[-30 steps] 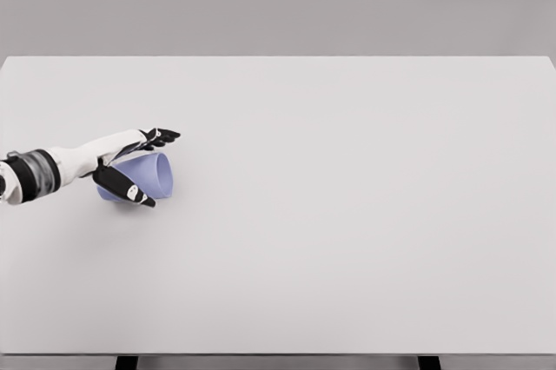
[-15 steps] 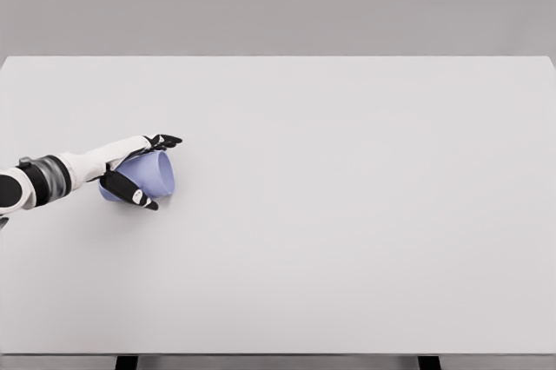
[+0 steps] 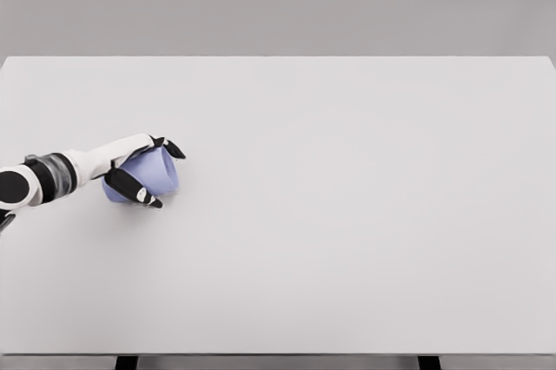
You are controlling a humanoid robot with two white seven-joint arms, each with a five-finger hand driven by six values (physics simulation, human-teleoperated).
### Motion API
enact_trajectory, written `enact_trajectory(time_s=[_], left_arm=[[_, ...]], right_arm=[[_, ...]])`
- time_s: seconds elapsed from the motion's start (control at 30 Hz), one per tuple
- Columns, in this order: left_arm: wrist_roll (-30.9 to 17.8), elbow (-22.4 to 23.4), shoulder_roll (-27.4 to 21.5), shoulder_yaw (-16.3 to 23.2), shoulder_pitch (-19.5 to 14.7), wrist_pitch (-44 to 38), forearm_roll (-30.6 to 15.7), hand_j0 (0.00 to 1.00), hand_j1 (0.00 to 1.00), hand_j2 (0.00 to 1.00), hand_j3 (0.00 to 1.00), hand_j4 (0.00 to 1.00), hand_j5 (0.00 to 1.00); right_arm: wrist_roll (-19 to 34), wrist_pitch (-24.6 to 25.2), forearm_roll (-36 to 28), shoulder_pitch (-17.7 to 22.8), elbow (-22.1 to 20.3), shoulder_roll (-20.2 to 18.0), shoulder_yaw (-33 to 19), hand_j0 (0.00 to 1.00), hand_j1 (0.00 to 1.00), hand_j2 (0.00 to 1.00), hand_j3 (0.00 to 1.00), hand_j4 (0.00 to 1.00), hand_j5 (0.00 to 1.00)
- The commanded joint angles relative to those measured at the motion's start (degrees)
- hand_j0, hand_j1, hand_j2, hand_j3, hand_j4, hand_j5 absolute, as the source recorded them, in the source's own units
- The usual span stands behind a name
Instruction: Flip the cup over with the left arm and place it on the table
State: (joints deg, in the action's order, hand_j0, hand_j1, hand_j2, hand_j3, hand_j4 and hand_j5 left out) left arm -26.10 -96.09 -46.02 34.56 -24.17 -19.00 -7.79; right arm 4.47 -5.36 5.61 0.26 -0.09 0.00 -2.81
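Left five-finger hand (image 3: 143, 170) wrapped around pale lilac plastic cup (image 3: 149, 175), at left of frame on white table (image 3: 347, 214). Apparently lying sideways; flipping and upright placement not yet done.

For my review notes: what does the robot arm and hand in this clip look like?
Only the left arm shows, entering from the left edge. Its forearm shell is white, with a grey ribbed band and a black ring near the edge. The left hand has a white back and black fingers; the thumb carries a small pale mark. No cables are visible.
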Motion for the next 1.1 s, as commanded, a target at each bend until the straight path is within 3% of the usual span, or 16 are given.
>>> enact_trajectory(time_s=[0.0,0.1,0.23,0.33,0.43,0.5,0.57,0.63,0.7,0.77,1.07], left_arm=[[-0.3,0.0,-0.5,-0.1,-0.4,0.5,-2.8,0.6,0.6,0.6,0.6,0.6,0.6],[-0.3,0.0,-2.0,-0.7,-0.7,2.6,-4.1,0.6,0.6,0.6,0.6,0.6,0.6],[-0.4,1.1,-4.6,-0.8,-0.5,9.9,-11.7,0.6,0.6,0.6,0.6,0.6,0.6],[-2.4,4.7,-4.5,-1.5,-0.4,18.1,-18.0,0.61,0.61,0.61,0.61,0.61,0.61],[-8.9,10.4,-2.9,-1.9,-0.4,25.4,-22.7,0.61,0.61,0.61,0.61,0.61,0.61],[-8.9,12.6,-1.4,-2.7,-0.4,28.8,-24.4,0.62,0.62,0.62,0.62,0.62,0.62],[-8.9,16.7,0.2,-3.3,-0.5,32.9,-30.5,0.62,0.62,0.62,0.62,0.62,0.62],[-8.9,21.1,4.0,-7.3,-0.6,33.1,-33.8,0.62,0.62,0.62,0.62,0.62,0.62],[-8.9,27.5,11.5,-11.6,-1.2,32.5,-34.6,0.61,0.61,0.61,0.61,0.61,0.61],[-8.9,30.6,14.5,-11.9,-2.4,32.7,-34.7,0.61,0.61,0.61,0.61,0.61,0.61],[-8.9,32.1,21.6,-14.0,-2.3,33.3,-34.0,0.61,0.61,0.61,0.61,0.61,0.61]], right_arm=[[0.0,0.0,-0.1,0.0,0.0,0.0,0.0,1.0,1.0,1.0,1.0,1.0,1.0],[0.0,0.0,0.0,0.0,0.0,0.0,0.0,1.0,1.0,1.0,1.0,1.0,1.0],[0.0,0.0,0.0,0.0,0.0,0.0,0.0,1.0,1.0,1.0,1.0,1.0,1.0],[0.0,0.0,0.0,0.0,0.0,0.0,0.0,1.0,1.0,1.0,1.0,1.0,1.0],[0.0,0.0,-0.1,0.0,0.0,0.0,0.0,1.0,1.0,1.0,1.0,1.0,1.0],[0.0,0.0,0.0,0.0,0.0,0.0,0.0,1.0,1.0,1.0,1.0,1.0,1.0],[0.0,0.0,0.0,0.0,0.0,0.0,0.0,1.0,1.0,1.0,1.0,1.0,1.0],[0.0,0.0,0.0,0.0,0.0,0.0,0.0,1.0,1.0,1.0,1.0,1.0,1.0],[0.0,0.0,-0.1,0.0,0.0,0.0,0.0,1.0,1.0,1.0,1.0,1.0,1.0],[0.0,0.0,-0.1,0.0,0.0,0.0,0.0,1.0,1.0,1.0,1.0,1.0,1.0],[0.0,0.0,-0.1,0.0,0.0,0.0,0.0,1.0,1.0,1.0,1.0,1.0,1.0]])
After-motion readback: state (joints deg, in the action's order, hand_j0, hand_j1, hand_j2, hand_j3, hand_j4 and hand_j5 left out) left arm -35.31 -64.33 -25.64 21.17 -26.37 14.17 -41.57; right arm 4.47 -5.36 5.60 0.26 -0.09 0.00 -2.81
